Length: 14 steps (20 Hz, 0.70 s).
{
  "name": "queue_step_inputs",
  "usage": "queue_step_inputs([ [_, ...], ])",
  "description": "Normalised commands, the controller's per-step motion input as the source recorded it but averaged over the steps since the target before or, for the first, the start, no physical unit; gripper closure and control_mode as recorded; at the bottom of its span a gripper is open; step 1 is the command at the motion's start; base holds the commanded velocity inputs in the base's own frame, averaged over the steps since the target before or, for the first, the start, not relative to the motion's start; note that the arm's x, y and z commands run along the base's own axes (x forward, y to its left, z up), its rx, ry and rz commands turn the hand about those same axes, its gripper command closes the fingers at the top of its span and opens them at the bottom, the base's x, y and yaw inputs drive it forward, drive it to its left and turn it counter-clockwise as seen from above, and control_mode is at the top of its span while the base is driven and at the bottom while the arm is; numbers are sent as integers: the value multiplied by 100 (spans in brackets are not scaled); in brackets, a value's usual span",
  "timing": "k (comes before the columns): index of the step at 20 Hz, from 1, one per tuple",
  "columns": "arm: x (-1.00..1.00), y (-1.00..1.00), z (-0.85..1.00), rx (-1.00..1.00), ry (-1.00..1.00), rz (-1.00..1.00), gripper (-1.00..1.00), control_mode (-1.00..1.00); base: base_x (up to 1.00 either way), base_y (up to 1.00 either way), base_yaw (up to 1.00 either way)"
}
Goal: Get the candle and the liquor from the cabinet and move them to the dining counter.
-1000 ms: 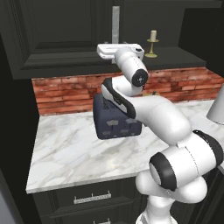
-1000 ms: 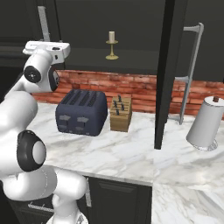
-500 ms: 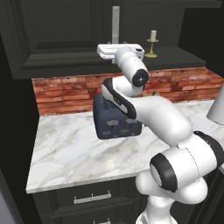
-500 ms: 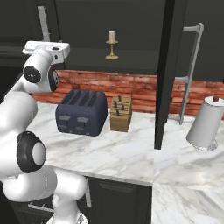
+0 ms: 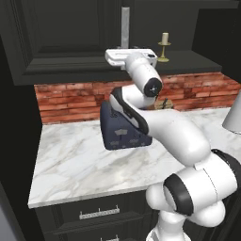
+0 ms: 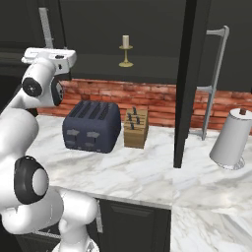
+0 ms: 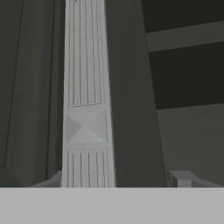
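The candle (image 5: 164,46) is standing upright on the open cabinet (image 6: 147,29) shelf, above the brick wall (image 6: 157,101). I'm seeing the handle (image 7: 86,109) of the slightly open door looming right in front of the gripper (image 5: 126,52); I cannot tell its jaw state.

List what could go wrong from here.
1. The hand sits at the door handle; a shallow hold on that narrow bar could slip when pulling.
2. The door would likely swing toward the arm, which hangs close to the toaster; they might collide.
3. The candle stands upright on the shelf nearby; a jolt could tip it.
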Motion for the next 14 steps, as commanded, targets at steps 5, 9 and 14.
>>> queue_step_inputs([
  [5, -68, 2, 0, 0, 0, 0, 100, -100, 0, 0, 0],
  [9, -80, 10, 0, 0, 0, 1, 100, -100, 0, 0, 0],
  [14, -74, 15, 0, 0, 0, 2, 100, -100, 0, 0, 0],
])
